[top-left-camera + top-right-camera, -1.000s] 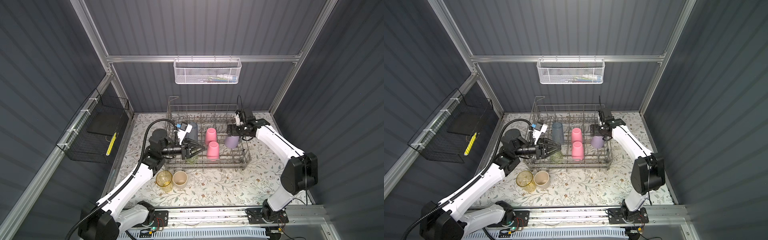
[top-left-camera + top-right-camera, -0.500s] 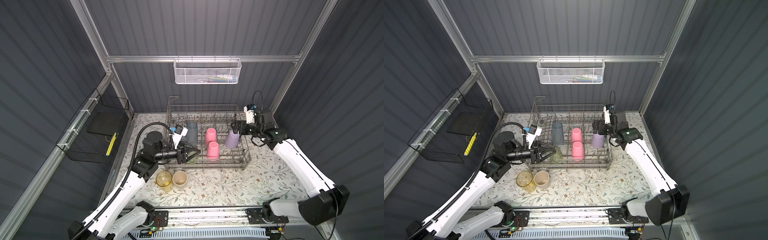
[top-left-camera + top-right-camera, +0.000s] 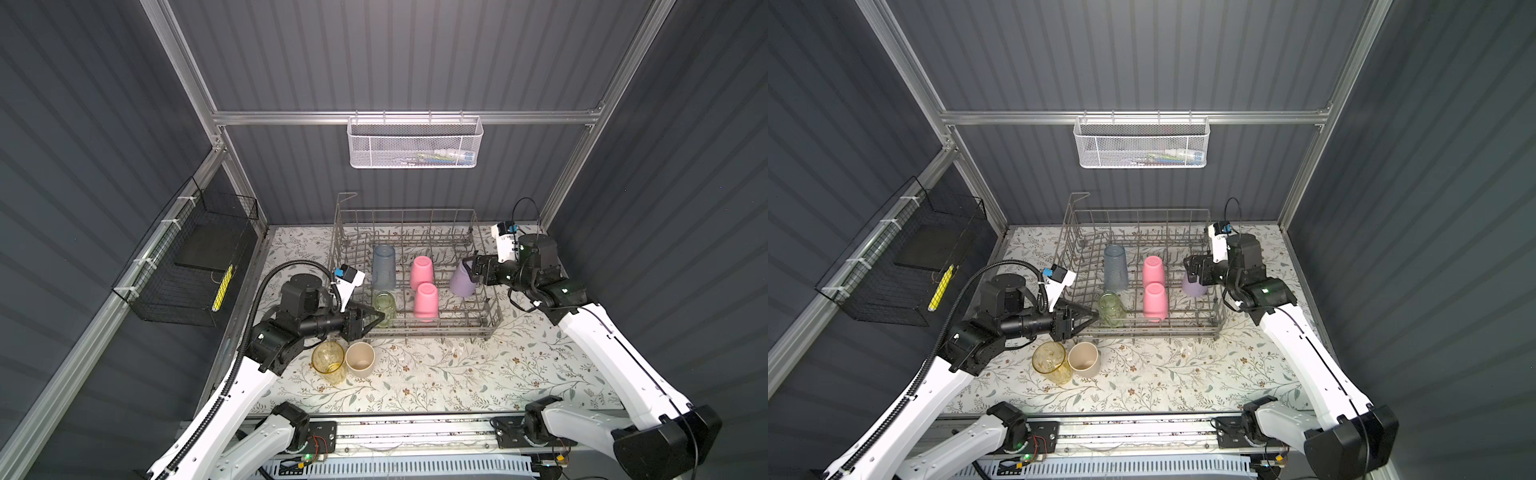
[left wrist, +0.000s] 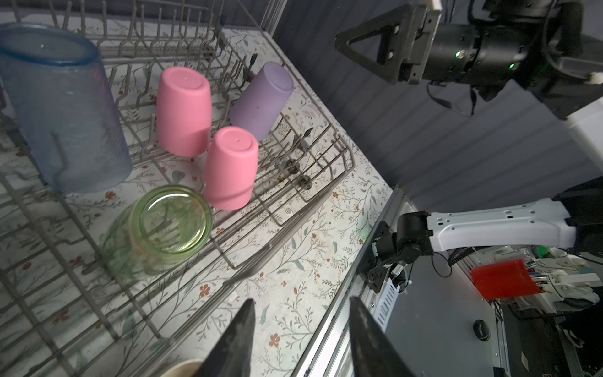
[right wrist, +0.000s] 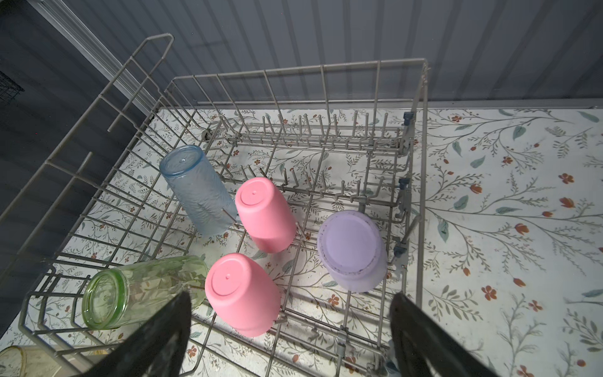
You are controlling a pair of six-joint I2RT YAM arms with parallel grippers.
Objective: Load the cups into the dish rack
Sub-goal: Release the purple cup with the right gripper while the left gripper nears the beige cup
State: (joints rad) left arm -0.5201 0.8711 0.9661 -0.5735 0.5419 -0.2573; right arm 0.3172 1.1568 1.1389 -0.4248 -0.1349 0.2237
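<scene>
Cups (image 3: 426, 301) rest bottom-up in the dish rack (image 3: 440, 331): blue-grey cup (image 3: 383, 268), pink cups (image 3: 422, 272), lavender cup (image 3: 460, 282), green cup (image 3: 384, 306). Yellow cup (image 3: 329, 361) and beige cup (image 3: 360, 359) stand on the bench (image 3: 457, 374) by its front-left corner. Left fingers (image 4: 239, 342) and right fingers (image 5: 163, 339) gape empty.

Rack (image 3: 440, 326): grey wire. Cups: blue-grey cup (image 3: 383, 267), transluc.; pink cup (image 3: 422, 272); 2nd pink cup (image 3: 426, 301); lavender cup (image 3: 461, 280); green cup (image 3: 384, 307), clear; yellow cup (image 3: 329, 362), clear; beige cup (image 3: 360, 360). Mat (image 3: 457, 374): white w/ leaf-and-flower print, green + rust. Mesh basket (image 3: 415, 143) white; wire basket (image 3: 183, 274) black. Walls (image 3: 374, 62) dk grey, ribbed.
</scene>
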